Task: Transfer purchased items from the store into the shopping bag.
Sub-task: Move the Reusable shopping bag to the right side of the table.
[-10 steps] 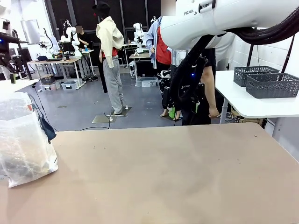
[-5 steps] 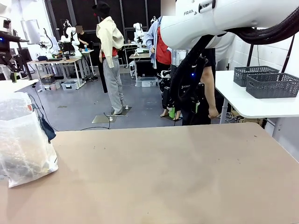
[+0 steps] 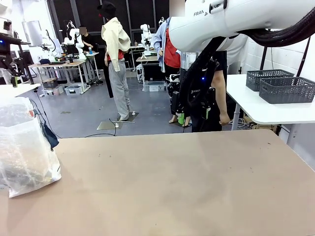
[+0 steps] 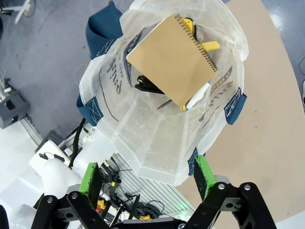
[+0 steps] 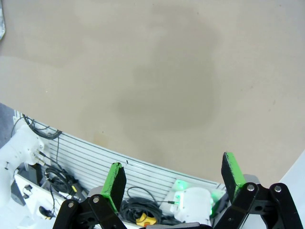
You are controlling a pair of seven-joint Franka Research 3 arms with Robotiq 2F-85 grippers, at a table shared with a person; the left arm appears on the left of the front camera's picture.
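Note:
The translucent shopping bag (image 3: pixel 24 147) stands at the table's left edge in the front view. From above, in the left wrist view, the shopping bag (image 4: pixel 143 138) gapes wide, its navy handles (image 4: pixel 97 36) hanging outside. Inside lie a brown spiral notebook (image 4: pixel 174 57), a white pen (image 4: pixel 196 98), a yellow item (image 4: pixel 207 46) and a dark object (image 4: pixel 145 85). My left gripper (image 4: pixel 147 179) hangs open high above the bag, nothing between its fingers. My right gripper (image 5: pixel 175 179) is open and empty over the bare tan table (image 5: pixel 157 81).
The right arm's white link (image 3: pixel 236 19) crosses the top of the front view. A person (image 3: pixel 216 93) stands beyond the far edge. Two dark grey lattice baskets (image 3: pixel 280 86) sit on a white side table at right. Cables and a rack (image 5: pixel 95 181) lie below the table's near edge.

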